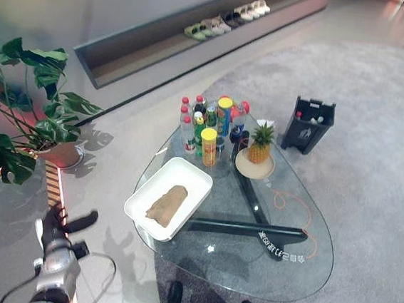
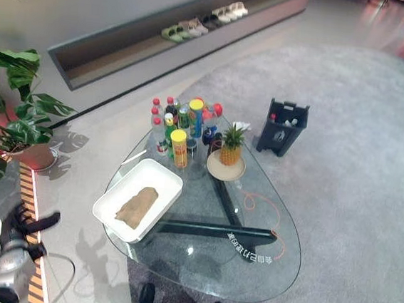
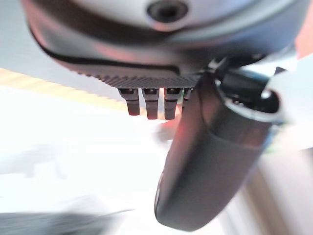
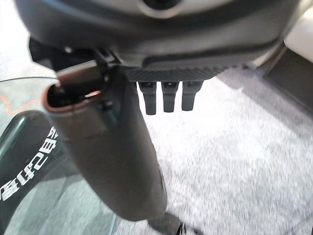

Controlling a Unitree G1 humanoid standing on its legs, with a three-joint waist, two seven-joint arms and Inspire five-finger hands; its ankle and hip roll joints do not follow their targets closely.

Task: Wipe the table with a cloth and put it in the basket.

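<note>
Where the grey carpet [image 1: 378,111] meets pale floor stands a rounded glass table [image 1: 298,265]. At the table's near-left edge, the left hand [image 1: 62,225] hangs off the table over the floor, fingers relaxed and straight, holding nothing. At the near-right edge, the right hand [image 4: 146,73] hangs likewise, fingers straight and empty. On the table's left side, a white tray [image 1: 189,175] holds the brown cloth [image 1: 167,204]. Beyond stand bottles [image 1: 212,120] and a pineapple [image 1: 260,144]. Past the table's far-right edge sits a dark basket [image 1: 308,124].
</note>
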